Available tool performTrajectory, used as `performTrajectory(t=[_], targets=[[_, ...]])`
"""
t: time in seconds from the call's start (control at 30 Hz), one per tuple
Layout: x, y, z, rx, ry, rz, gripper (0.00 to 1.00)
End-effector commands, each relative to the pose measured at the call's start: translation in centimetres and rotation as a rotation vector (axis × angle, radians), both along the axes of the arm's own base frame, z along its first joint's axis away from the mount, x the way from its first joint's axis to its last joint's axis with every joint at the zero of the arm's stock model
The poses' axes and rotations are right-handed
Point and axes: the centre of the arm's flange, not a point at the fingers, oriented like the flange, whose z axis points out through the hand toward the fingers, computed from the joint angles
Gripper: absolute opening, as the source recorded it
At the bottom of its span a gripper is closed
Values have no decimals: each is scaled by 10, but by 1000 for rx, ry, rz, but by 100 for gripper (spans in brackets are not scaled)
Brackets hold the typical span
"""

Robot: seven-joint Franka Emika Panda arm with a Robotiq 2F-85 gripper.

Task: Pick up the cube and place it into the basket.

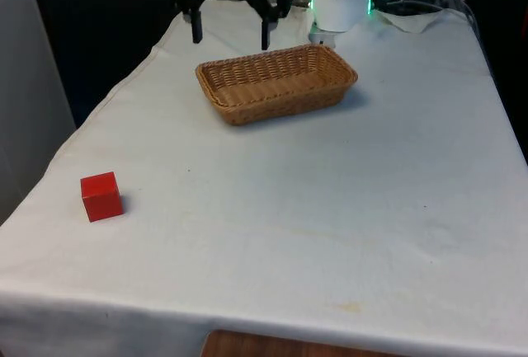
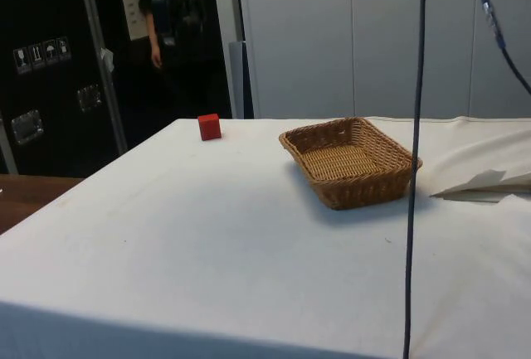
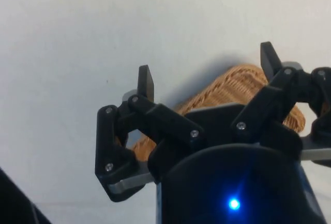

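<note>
Near the bench's front-left corner: red cube (image 1: 101, 196), untouched.
Basket (image 1: 276, 82) sits toward the far edge; end effector (image 1: 230, 31) hangs on the near side of it, released and empty. Judgement: cross over the open cloth, descend square to the cube's faces, then close.

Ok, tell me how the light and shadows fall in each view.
Front view: even light, the cube casting a small shadow toward the front view's right, the basket a soft one on the cloth. Side view: bright cloth against dark cabinets, shadow under the basket's near wall. Wrist view: the gripper dark against pale cloth.
</note>
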Motion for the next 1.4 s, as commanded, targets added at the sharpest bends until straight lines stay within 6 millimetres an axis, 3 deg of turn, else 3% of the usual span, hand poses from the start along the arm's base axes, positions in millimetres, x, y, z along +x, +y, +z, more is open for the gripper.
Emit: performTrajectory(t=[0.0, 0.17, 0.3, 0.77, 1.17, 1.2, 1.37], targets=[[1, -3, -4, 0, -2, -1, 100], [12, -23, -21, 0, -22, -2, 100], [14, -30, -24, -13, -26, -4, 100], [28, -81, -54, -16, -63, -6, 100], [36, -114, -78, -25, -89, -17, 100], [35, -110, -74, -31, -85, -17, 100], [39, -124, -92, -19, -97, -42, 100]])
